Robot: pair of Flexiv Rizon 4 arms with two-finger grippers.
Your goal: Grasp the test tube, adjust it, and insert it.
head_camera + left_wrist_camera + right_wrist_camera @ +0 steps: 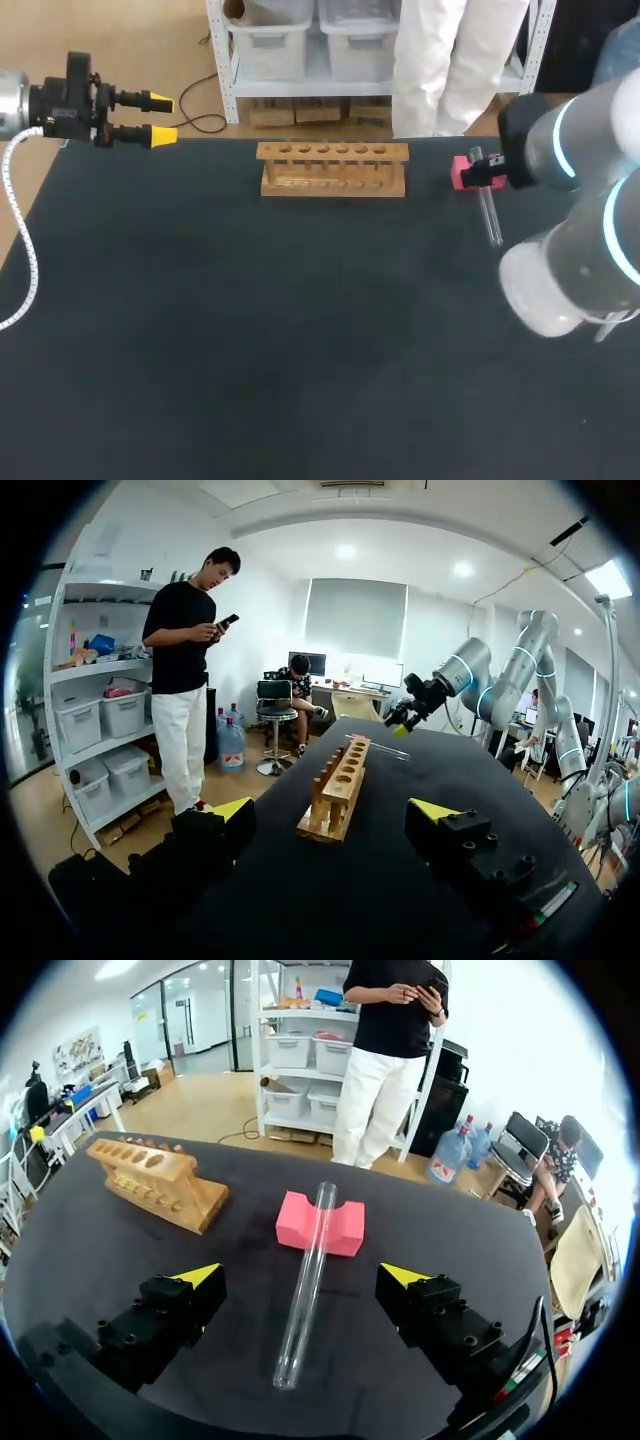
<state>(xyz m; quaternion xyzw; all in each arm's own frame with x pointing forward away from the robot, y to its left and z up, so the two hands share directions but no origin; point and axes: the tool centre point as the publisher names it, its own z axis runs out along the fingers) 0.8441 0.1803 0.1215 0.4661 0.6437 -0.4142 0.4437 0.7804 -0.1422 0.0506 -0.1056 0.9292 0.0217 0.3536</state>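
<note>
At the upper right of the frame, the test tube point(490, 215) lies slanted, its open end propped in the notch of a pink foam block point(462, 172) and its other end down on the dark desk point(250, 330). In the right wrist view, the right hand point(300, 1278) is spread wide, with the tube between its fingers and neither touching the glass. A wooden rack point(333, 168) stands at upper centre. The left hand point(162, 117), also spread, hangs at the upper left corner.
</note>
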